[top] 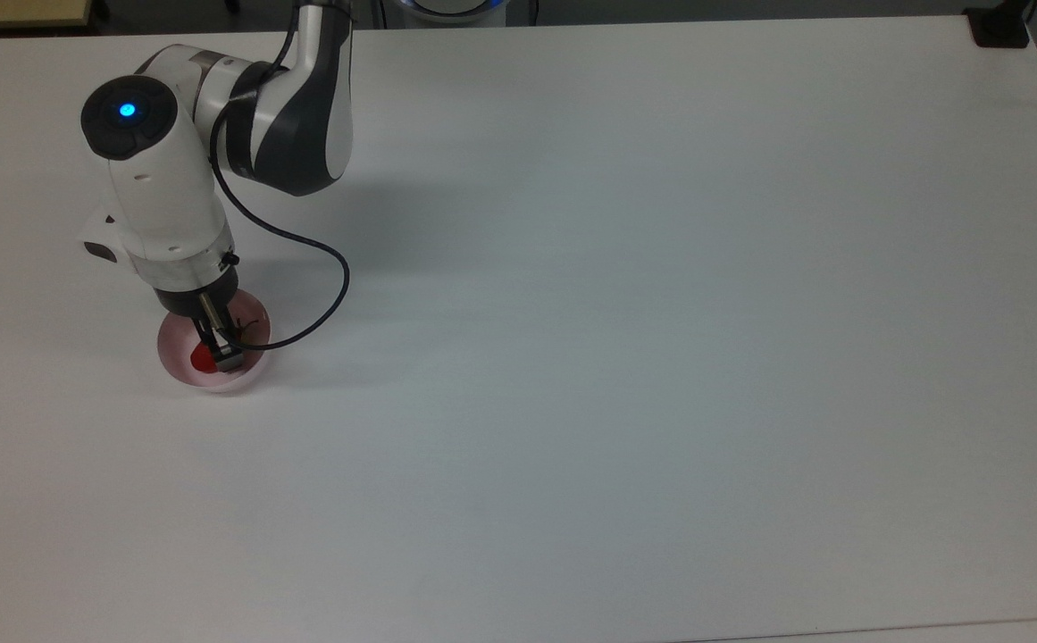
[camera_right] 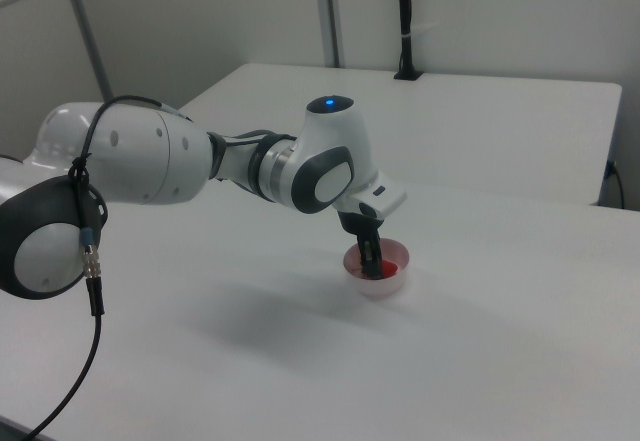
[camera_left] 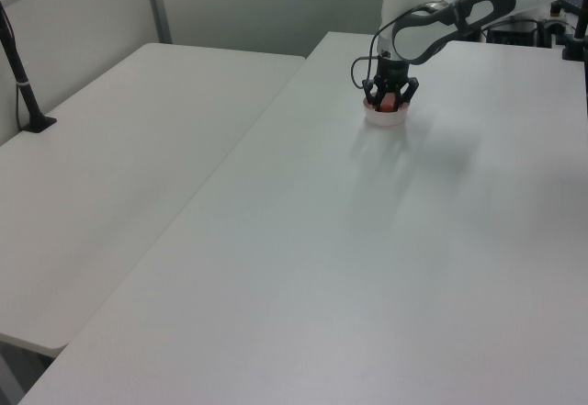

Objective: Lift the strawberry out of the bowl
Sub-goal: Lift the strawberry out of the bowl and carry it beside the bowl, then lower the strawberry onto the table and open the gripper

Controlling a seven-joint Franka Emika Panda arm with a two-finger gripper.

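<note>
Strawberry (top: 201,358): lies inside the bowl (top: 180,375), between the jaws.
Gripper (top: 219,354): reaches down into the bowl; jaws closed on the strawberry, gripping it.
Bowl: stands on the white surface (top: 625,357).

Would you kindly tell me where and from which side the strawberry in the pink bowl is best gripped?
Grip the small red strawberry across its broad red body, coming straight down: the round pale pink bowl walls off its sides, and the thin green cap seems too slight. The end effector is already lowered there.

You get even, bright overhead light; the white surface (top: 625,357) shows mild glare and a soft shadow beside the arm (top: 290,116).
</note>
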